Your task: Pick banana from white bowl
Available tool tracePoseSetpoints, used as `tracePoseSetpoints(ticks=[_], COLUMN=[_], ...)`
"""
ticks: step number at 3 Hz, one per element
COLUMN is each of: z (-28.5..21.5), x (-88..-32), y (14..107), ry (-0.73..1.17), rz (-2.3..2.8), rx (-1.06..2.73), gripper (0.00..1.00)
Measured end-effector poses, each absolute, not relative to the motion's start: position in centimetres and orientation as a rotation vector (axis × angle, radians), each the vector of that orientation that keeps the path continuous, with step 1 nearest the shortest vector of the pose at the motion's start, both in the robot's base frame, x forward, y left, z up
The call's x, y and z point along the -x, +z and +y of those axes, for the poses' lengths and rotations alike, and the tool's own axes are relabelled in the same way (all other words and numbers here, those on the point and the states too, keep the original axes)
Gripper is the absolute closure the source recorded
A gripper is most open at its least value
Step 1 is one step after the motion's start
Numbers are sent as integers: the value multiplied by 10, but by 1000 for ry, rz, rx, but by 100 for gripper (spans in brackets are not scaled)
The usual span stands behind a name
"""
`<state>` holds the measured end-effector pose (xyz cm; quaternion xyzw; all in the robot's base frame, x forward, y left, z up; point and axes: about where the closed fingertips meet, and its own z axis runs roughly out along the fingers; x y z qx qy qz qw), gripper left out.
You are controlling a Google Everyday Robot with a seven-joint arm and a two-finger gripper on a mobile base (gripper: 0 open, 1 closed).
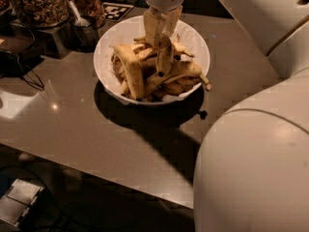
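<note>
The white bowl [103, 57] stands at the back of the grey table and holds several mottled yellow bananas. My gripper [161, 34] hangs straight down over the bowl's far middle. Its two fingers are drawn together on the top end of one banana [164, 53]. That banana stands nearly upright, with its dark tip down among the others. No sticker shows on it. A longer banana [131, 67] lies at the bowl's left front, and another [179, 71] lies across the right.
Glass jars of nuts [38, 1] and a metal scoop [79, 19] stand at the back left, next to a black-and-white tag [118, 9]. Cables [26, 76] lie at the left. My white body [256, 168] fills the right foreground. The table's front edge [111, 178] runs below.
</note>
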<state>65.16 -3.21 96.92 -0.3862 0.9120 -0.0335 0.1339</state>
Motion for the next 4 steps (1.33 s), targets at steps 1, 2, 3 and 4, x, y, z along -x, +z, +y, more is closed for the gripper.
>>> tracePoseSetpoints(ticks=[1,2,3,4], z=[-32,-32,-32,-32], x=[-652,-652,-652,-652], y=[969,969,969,969], ry=[-97,-97,-97,-97], rz=[2644,2644,2644,2644], rx=[1120,1120,1120,1120], gripper=[100,100,82,59])
